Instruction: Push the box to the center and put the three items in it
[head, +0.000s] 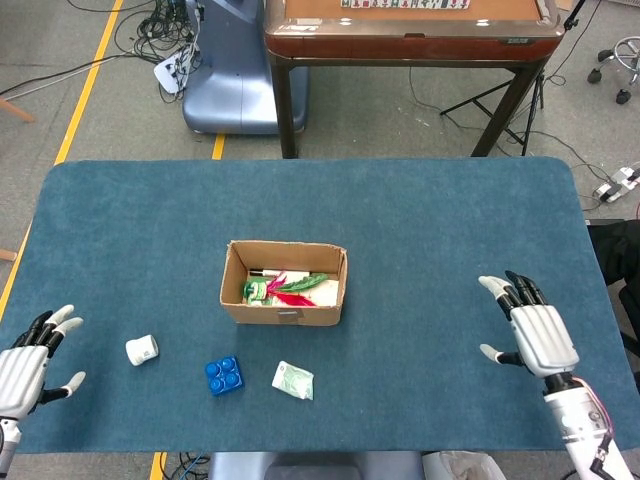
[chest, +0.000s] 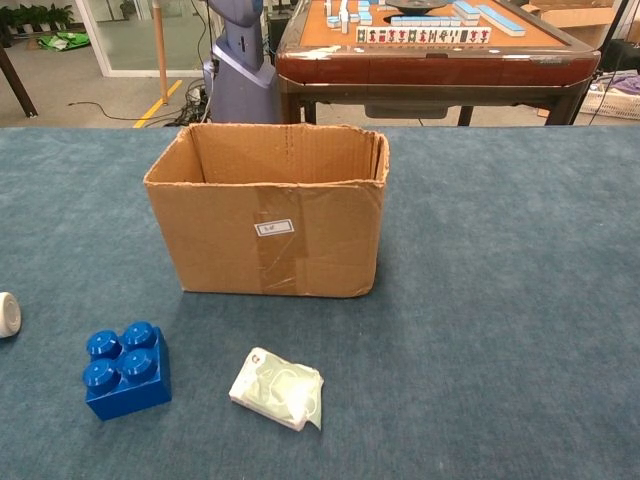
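Note:
An open cardboard box (head: 285, 283) (chest: 268, 208) stands near the middle of the blue table, with red and green items inside it. In front of it lie a blue toy brick (head: 222, 375) (chest: 125, 368), a pale green packet (head: 293, 380) (chest: 279, 388) and, further left, a small white cup on its side (head: 142, 350) (chest: 6, 314). My right hand (head: 535, 331) hovers open at the table's right side, far from the box. At the left front edge my left hand (head: 30, 365) is open with fingers spread. The chest view shows neither hand.
A wooden mahjong table (head: 410, 30) (chest: 425, 50) stands beyond the far edge of the blue table (head: 450, 230). A blue-grey machine base (head: 232, 70) and cables lie on the floor at the back left.

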